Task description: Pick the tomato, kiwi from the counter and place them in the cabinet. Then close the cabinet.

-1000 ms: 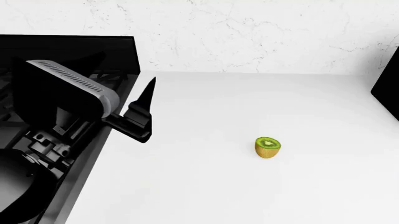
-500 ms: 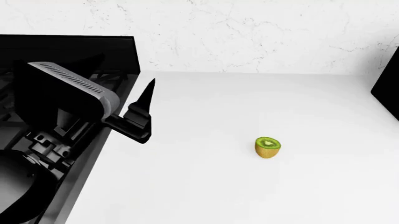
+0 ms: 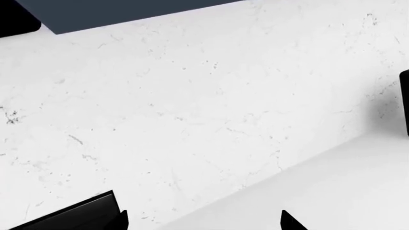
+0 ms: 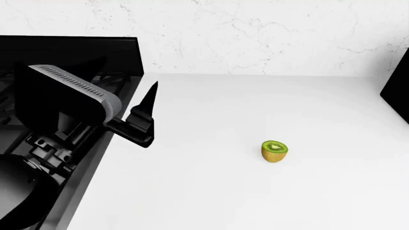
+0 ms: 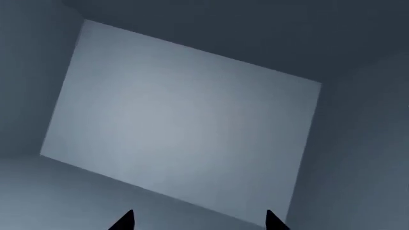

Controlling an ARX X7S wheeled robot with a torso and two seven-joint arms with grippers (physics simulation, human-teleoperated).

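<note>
The halved kiwi (image 4: 274,151) stands cut face up on the white counter (image 4: 255,105), right of the middle. The tomato is not in view. My left gripper (image 4: 144,120) hovers over the counter's left edge beside the stove, well left of the kiwi. In the left wrist view the left gripper (image 3: 204,221) faces the marble wall, with the fingertips wide apart and nothing between them. My right gripper (image 5: 199,221) is out of the head view. It is open and empty and points into the grey-blue inside of the cabinet (image 5: 185,120).
The black gas stove (image 4: 64,52) fills the left side, next to the counter. A black object (image 4: 399,91) stands at the counter's right edge. The white marble backsplash (image 4: 255,33) runs along the back. A dark grey-blue panel (image 3: 128,12) hangs above the wall.
The left gripper has drifted very slightly left and down. The kiwi has not moved.
</note>
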